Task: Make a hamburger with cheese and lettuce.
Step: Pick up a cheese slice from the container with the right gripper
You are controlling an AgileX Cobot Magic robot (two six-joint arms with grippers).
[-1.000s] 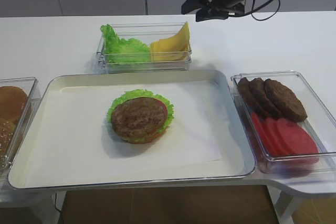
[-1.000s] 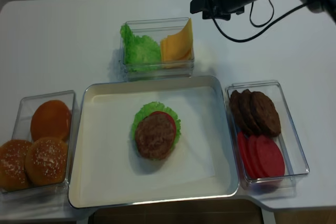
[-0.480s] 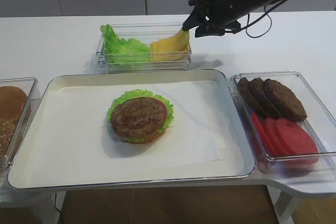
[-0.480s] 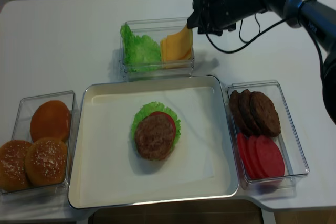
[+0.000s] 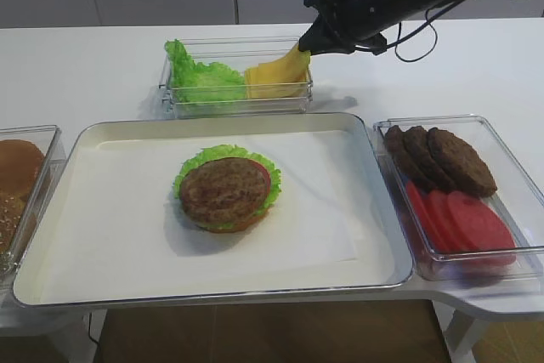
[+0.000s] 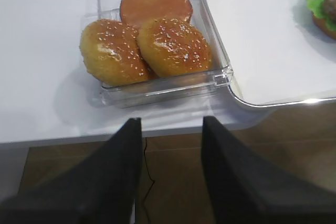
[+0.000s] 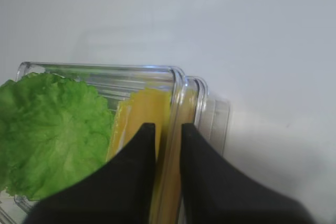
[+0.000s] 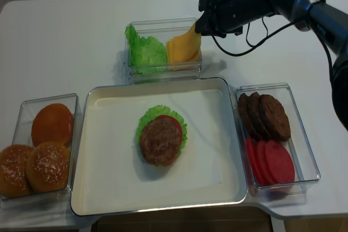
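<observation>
Reaching leftward, right gripper (image 7: 167,129) pinches cheese (image 7: 140,111) upper corner.

My fingers (image 7: 131,182) are matt black plastic. Cheese (image 7: 140,116) looks smooth, waxy yellow. Lettuce (image 7: 50,129) is frilly, matt green. Bins (image 5: 289,101) are clear glossy plastic. Tray (image 5: 387,235) is shiny metal, lined with matt white paper (image 5: 119,235). Patty (image 5: 223,191) is rough, grilled brown. Tabletop (image 8: 65,36) is smooth white.

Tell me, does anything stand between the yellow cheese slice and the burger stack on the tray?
Only the container's wall and the tray's rim do. The right gripper is at the yellow cheese slice in its clear container; the open white tray leads straight to the hamburger stack.
</observation>
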